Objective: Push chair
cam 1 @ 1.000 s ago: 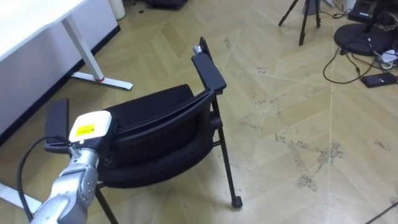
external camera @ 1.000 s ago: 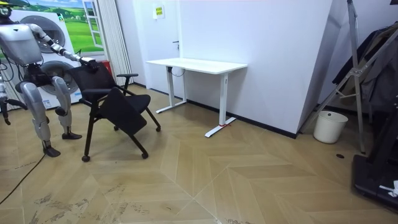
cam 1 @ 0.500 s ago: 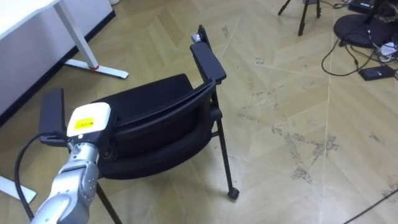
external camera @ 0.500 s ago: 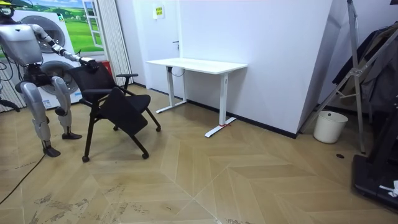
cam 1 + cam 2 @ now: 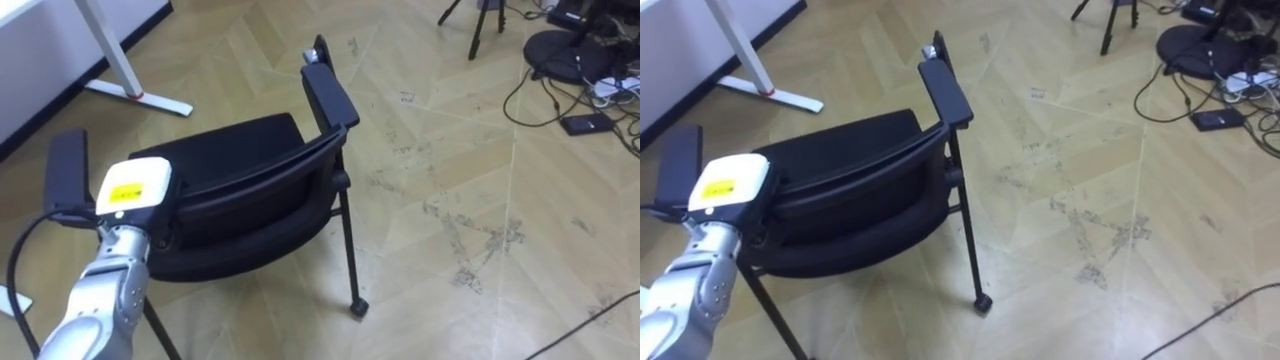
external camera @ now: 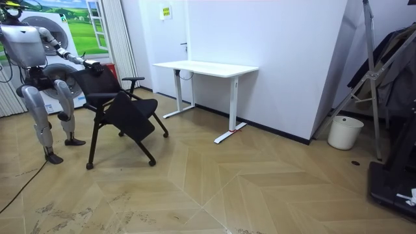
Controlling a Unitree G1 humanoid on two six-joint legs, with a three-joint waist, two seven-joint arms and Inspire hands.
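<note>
Left eye: my left hand (image 5: 132, 188) is at the top edge of the chair (image 5: 240, 175) back. The fingers are hidden behind the backrest, so I can't tell whether they're curled on it or flat against it. The chair is right in front of me on the floor (image 5: 450, 260), backrest toward me, armrest (image 5: 328, 95) out right, desk (image 5: 140, 98) off upper left. Room view: I stand at the room view's left with that arm stretched out to the chair. The chair is between me and the desk, apart from it, and stands level on its castors. Right eye: same layout, one castor (image 5: 982, 301) down on the floor. My call: this is the gripping step, before the push. To do the push well, push level rather than down, go slow so the castors roll, and aim at the desk. With one contact point off-centre the chair may swing or tip, so correct early.
</note>
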